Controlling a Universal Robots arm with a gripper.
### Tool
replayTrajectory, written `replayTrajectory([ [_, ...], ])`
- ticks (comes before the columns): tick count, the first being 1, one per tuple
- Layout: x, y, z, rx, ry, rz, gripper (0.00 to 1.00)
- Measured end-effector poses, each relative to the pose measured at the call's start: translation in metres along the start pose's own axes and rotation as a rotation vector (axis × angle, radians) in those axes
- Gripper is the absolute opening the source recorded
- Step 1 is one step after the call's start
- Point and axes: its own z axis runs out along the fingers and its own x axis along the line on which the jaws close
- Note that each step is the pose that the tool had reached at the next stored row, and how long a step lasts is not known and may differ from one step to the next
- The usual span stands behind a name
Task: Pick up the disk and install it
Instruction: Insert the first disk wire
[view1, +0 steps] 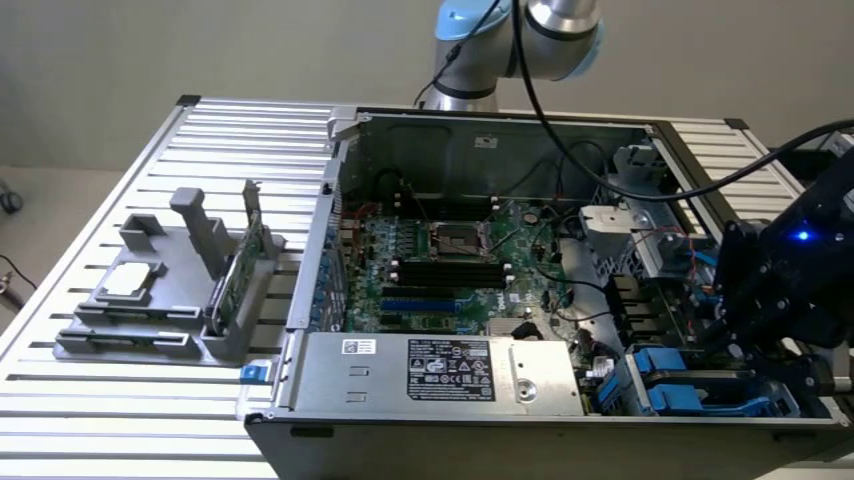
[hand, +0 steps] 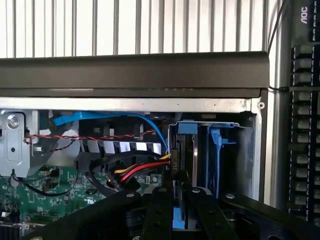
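- Found in the wrist view: the disk (hand: 190, 150), standing on edge with its blue carrier showing, inside the drive bay (hand: 252, 150) at a front corner of the computer case (view1: 350, 190).
- Judged as picked up and carried to the bay, so the pickup counts as done.
- Seems mostly inside its slot, near end out toward the fingers.
- Cannot tell whether fully seated or latched; installing judged to be in its last stretch, not confirmed finished.
- Right at that near end: the gripper (hand: 178, 194), jaws almost together with blue carrier plastic in the narrow gap between them; read as a pinch on the disk's edge.
- Just beside the disk in the same bay: a second blue carrier (hand: 216, 150).
- Close on the other side: red, yellow and black power wires (hand: 142, 172) and a blue data cable (hand: 100, 119), near the green motherboard (hand: 45, 200).
- Well apart, toward the exterior view's left: a grey fixture (view1: 160, 310) on the slatted table (view1: 80, 400), holding a small silver chip (view1: 130, 280) and a green card (view1: 244, 262).
- Outside the case wall: a keyboard (hand: 305, 125).
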Motion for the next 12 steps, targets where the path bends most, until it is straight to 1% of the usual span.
replayTrajectory([
  [6,0.0000,0.0000,0.0001,-0.0081,-0.0015,0.023,0.16],
  [12,-0.0010,0.0000,0.0007,-0.0148,-0.0018,0.028,0.16],
])
